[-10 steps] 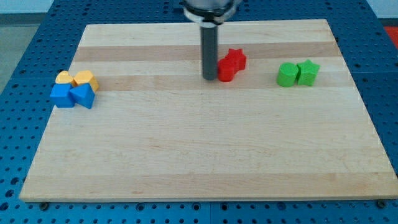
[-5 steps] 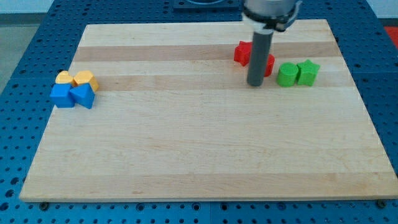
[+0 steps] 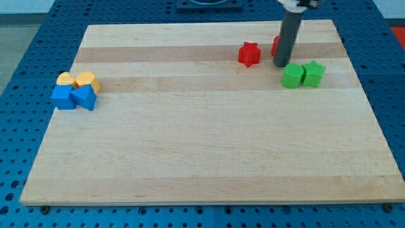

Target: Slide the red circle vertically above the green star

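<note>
pale wood is making up the board, which is lying on a blue perforated table and is filling most of the camera view. my tip is touching the board near the view's top right, at the lower end of the dark rod that is coming down from the view's top edge. there is no pincer on this rod, so nothing is opening or closing, and it is holding nothing. the red circle is showing only as a thin red strip at the left edge of the rod, because the rod is standing in front of it and is hiding most of it; its round shape i cannot confirm from this strip. the green star is sitting to the view's right of my tip and a little lower, and it is touching a second green block, whose shape i cannot tell, just below my tip. the red star is lying apart, to the view's left of the rod. far at the view's left, two orange blocks and two blue blocks are sitting close together in one group, the orange ones above the blue ones.
</note>
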Tool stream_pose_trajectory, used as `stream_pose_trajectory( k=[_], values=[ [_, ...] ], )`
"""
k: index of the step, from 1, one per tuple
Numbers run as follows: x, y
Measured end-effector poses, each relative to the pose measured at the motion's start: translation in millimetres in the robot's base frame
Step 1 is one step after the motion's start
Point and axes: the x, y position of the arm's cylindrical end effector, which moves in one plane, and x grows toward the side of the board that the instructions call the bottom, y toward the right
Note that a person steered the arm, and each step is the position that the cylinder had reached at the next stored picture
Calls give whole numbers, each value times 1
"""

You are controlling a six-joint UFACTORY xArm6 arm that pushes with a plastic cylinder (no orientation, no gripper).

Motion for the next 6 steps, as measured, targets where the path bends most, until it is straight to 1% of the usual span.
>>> stream_pose_trajectory(
  k=[1,2,3,4,5,6],
  values=[
    [-43,1],
    [-86,21],
    [-80,20],
    [-62,-2],
    [-67,7],
    [-86,31]
  ],
)
